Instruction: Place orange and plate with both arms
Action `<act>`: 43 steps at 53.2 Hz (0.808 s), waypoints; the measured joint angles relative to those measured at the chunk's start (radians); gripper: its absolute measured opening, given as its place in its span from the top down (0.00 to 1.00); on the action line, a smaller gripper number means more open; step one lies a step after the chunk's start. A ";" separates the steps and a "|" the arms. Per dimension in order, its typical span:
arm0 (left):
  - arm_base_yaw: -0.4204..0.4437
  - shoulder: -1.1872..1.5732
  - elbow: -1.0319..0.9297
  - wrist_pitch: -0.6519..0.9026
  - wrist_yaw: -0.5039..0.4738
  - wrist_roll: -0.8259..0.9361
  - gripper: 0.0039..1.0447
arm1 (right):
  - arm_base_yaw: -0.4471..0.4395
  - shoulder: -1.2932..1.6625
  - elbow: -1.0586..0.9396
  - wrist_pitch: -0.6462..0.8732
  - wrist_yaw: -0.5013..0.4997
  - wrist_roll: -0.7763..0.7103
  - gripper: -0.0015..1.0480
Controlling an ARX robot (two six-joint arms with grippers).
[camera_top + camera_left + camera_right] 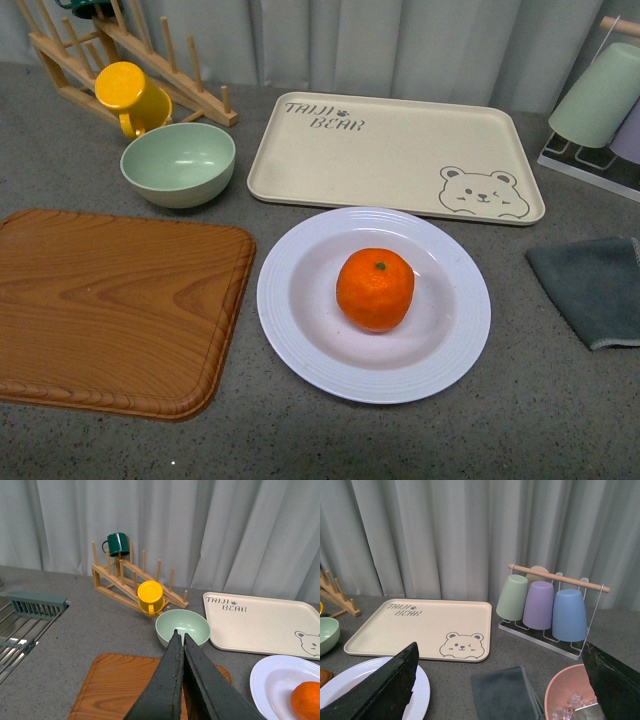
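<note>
1. The left claw (180, 635) has its two fingers pressed together with nothing between them. It hangs above the wooden board (120, 685), and the green bowl (198, 626) sits just past its tips.
2. The right claw (499, 650) is spread wide and empty. The grey cloth (502, 692) lies below the gap between its fingers, with the bear tray (420, 625) further ahead.
3. The orange (375, 289) sits stem up in the well of the plate (300, 330). The plate rests flat on the counter (560, 420) between the two claws, off the left claw's inner side and off the right claw's inner side.
4. If the plate is to be carried now, I'd say the left claw must open first. Each claw should then take the rim on its own side, opposite the other. The two should lift level and together, or the orange may roll.
5. Neither arm shows in the front view, so I cannot judge their height over the plate. Both wrist views cut the plate off and neither shows the whole orange. A pink bowl (565, 690) near the right claw is cropped, and I cannot make out its glinting contents. Nothing shows where the plate belongs.
</note>
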 joint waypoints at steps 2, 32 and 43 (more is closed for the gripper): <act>0.000 -0.013 0.000 -0.013 0.000 0.000 0.96 | 0.000 0.000 0.000 0.000 0.000 0.000 0.09; 0.000 -0.256 0.000 -0.264 0.000 0.000 0.96 | 0.000 0.000 0.000 0.000 0.000 0.000 0.09; 0.000 -0.256 0.000 -0.264 0.000 0.000 0.96 | 0.000 0.000 0.000 0.000 0.000 0.000 0.09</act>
